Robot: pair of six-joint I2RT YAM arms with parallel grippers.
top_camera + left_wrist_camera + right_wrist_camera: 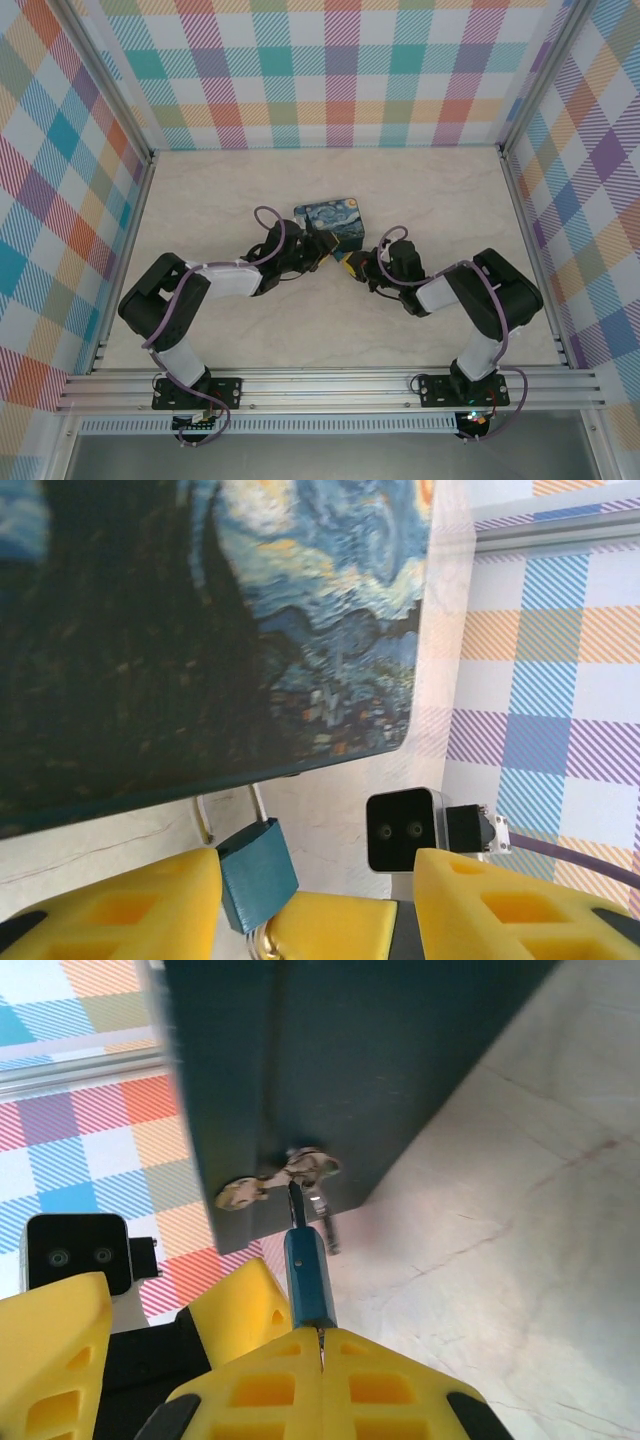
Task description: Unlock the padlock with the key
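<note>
- Blue padlock hangs from the tin's hasp: light, hard, free to swing.
- Right claw is closed just beneath it, seemingly pinching the thin, slippery key.
- Left claw gapes, one finger touching the padlock; brace its flat sides.

A tiny padlock with a blue rectangular body and a silvery shackle is hooked by that shackle through the latch on the dark side of a starry-night painted tin box. The body is slightly tilted, its lower end turned away from the tin. A thin dark metal key is seen as a sliver at that end, pinched between the closed fingers of the right gripper.
</note>
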